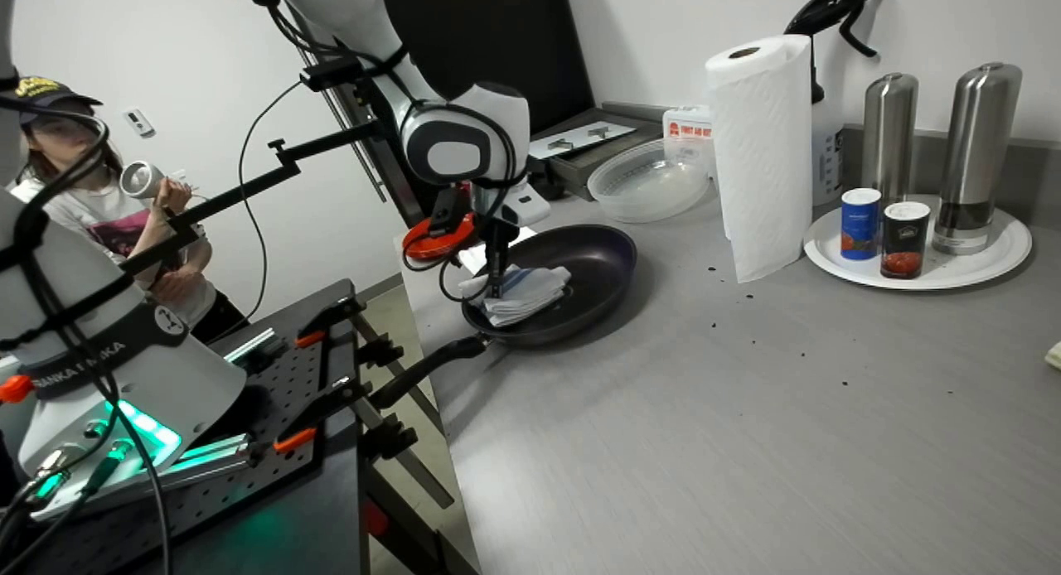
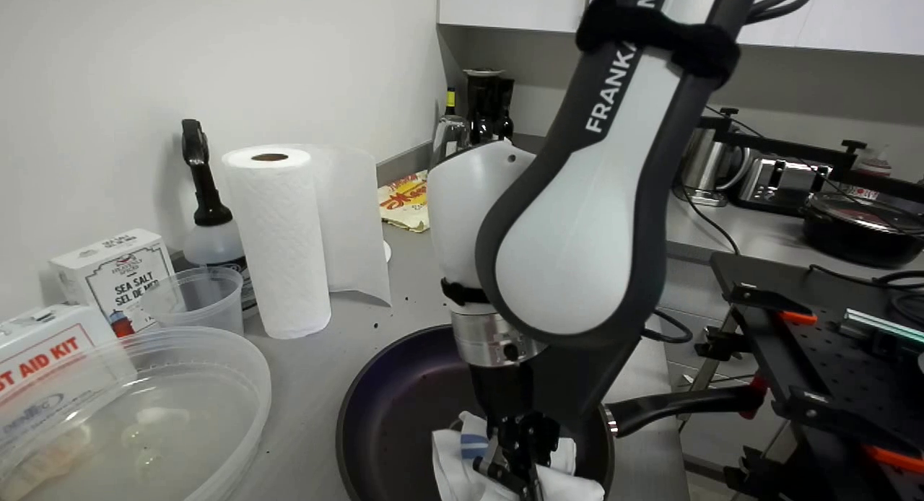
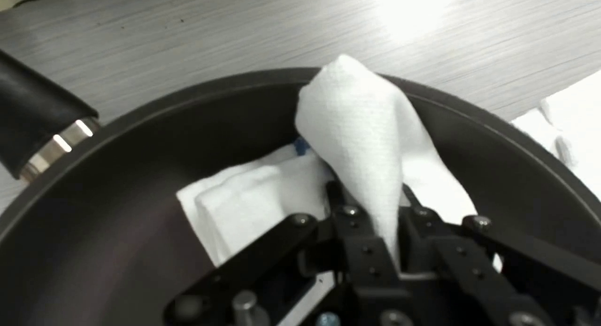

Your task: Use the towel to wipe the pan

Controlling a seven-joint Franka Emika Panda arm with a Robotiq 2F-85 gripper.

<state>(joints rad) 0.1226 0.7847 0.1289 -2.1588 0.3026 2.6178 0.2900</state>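
Observation:
The dark pan point(image 1: 603, 264) sits on the grey counter, its black handle point(image 1: 431, 368) reaching over the edge; it also shows in an exterior view point(image 2: 390, 414) and the wrist view point(image 3: 136, 185). The white towel with blue stripes point(image 1: 537, 293) lies rumpled in the pan, on the handle side; it also shows in an exterior view point(image 2: 449, 461) and the wrist view point(image 3: 249, 199). My gripper point(image 3: 371, 194) points down into the pan, shut on a bunched fold of the towel. It also shows in both exterior views point(image 1: 495, 289) point(image 2: 530, 479). Its fingertips are partly hidden by the cloth.
A clear plastic tub point(image 1: 651, 190) and an upright paper roll point(image 1: 763, 161) stand behind the pan. A white plate point(image 1: 945, 275) holds shakers and grinders. A red dish point(image 1: 431, 242) is beside the pan near the counter edge. A person point(image 1: 124, 210) stands beyond the arm.

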